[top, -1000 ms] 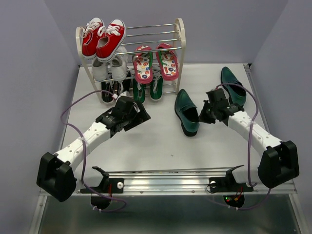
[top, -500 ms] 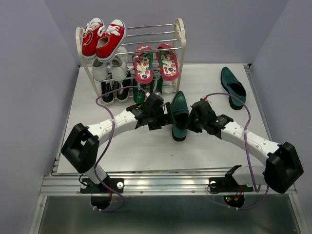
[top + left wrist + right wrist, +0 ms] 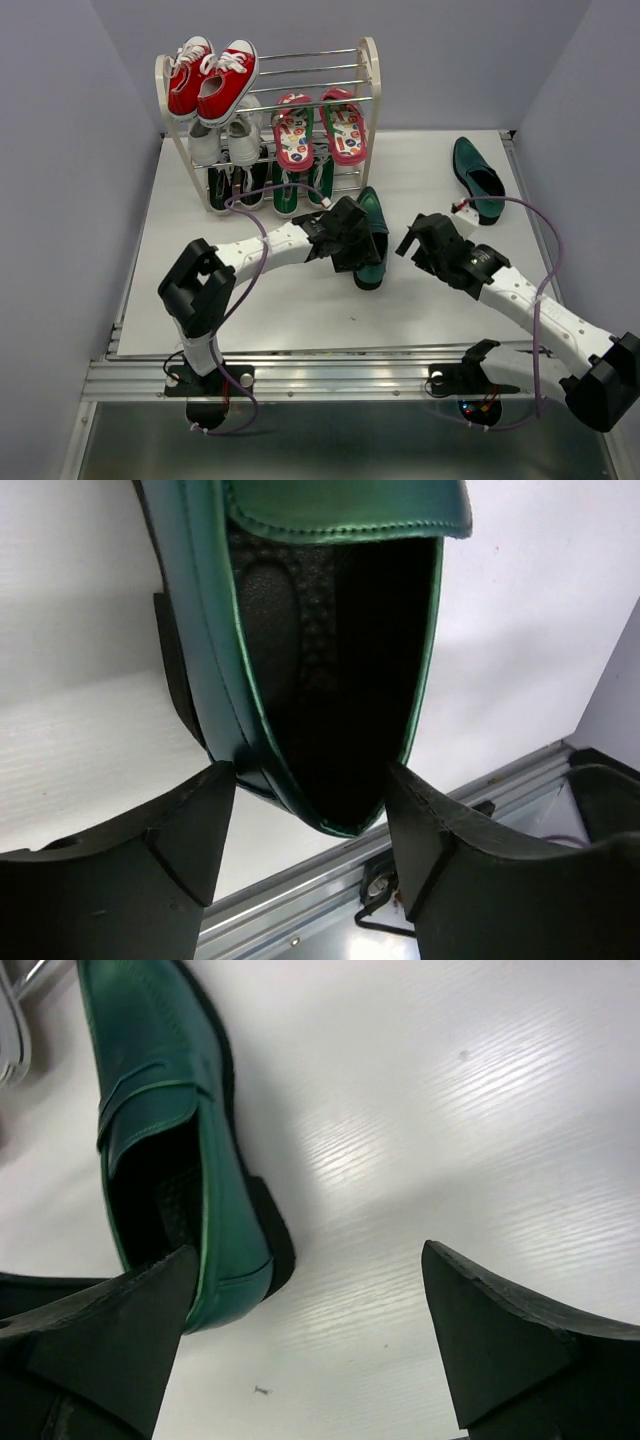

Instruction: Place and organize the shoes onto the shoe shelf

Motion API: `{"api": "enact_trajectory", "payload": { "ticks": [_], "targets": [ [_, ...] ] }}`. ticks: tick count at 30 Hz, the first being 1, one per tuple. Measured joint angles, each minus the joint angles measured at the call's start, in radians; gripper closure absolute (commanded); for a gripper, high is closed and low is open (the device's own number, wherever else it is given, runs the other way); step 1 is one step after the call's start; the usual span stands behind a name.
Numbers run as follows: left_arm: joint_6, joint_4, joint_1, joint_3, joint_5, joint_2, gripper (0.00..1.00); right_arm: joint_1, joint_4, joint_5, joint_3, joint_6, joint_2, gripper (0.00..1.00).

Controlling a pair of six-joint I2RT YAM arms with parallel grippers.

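The right gripper [image 3: 310, 1252] has let go of the dark green loafer [image 3: 372, 215] and backed off to its right, its jaws now spread wide over the table [image 3: 300, 310]. The left gripper [image 3: 310, 777] has moved onto the shoe, fingers [image 3: 150, 880] straddling its heel. I cannot tell whether they clamp it. The loafer lies just in front of the shoe shelf [image 3: 371, 90], with the second loafer [image 3: 478, 180] well apart on the right.
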Motion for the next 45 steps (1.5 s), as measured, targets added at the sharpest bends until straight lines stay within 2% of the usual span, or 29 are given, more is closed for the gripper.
{"api": "enact_trajectory", "payload": {
  "ticks": [3,14,18,21,25,29,32,33,45],
  "targets": [
    [-0.029,-0.025,-0.003,0.004,-0.027,0.005,0.45,0.0,-0.05,0.083,0.01,0.005,-0.034,0.0],
    [-0.092,-0.139,-0.021,0.063,-0.079,0.062,0.46,0.0,-0.129,0.252,0.031,-0.023,-0.122,0.0],
    [-0.088,-0.201,-0.029,0.121,-0.088,0.097,0.54,0.0,-0.142,0.283,0.031,-0.035,-0.132,0.0],
    [-0.085,-0.24,-0.031,0.15,-0.091,0.112,0.54,0.0,-0.151,0.306,0.031,-0.039,-0.135,0.0],
    [-0.078,-0.277,-0.032,0.182,-0.092,0.131,0.49,0.0,-0.161,0.336,0.031,-0.045,-0.145,0.0],
    [-0.063,-0.313,-0.034,0.22,-0.093,0.161,0.49,0.0,-0.161,0.361,0.03,-0.049,-0.151,0.0],
    [-0.05,-0.337,-0.034,0.245,-0.092,0.184,0.76,0.0,-0.162,0.379,0.021,-0.05,-0.151,0.0],
    [-0.039,-0.359,-0.035,0.258,-0.095,0.192,1.0,0.0,-0.162,0.383,0.017,-0.051,-0.151,0.0],
    [0.097,-0.637,-0.088,0.475,-0.192,0.245,1.0,0.0,-0.165,0.434,0.0,-0.056,-0.156,0.0]
  ]
}}
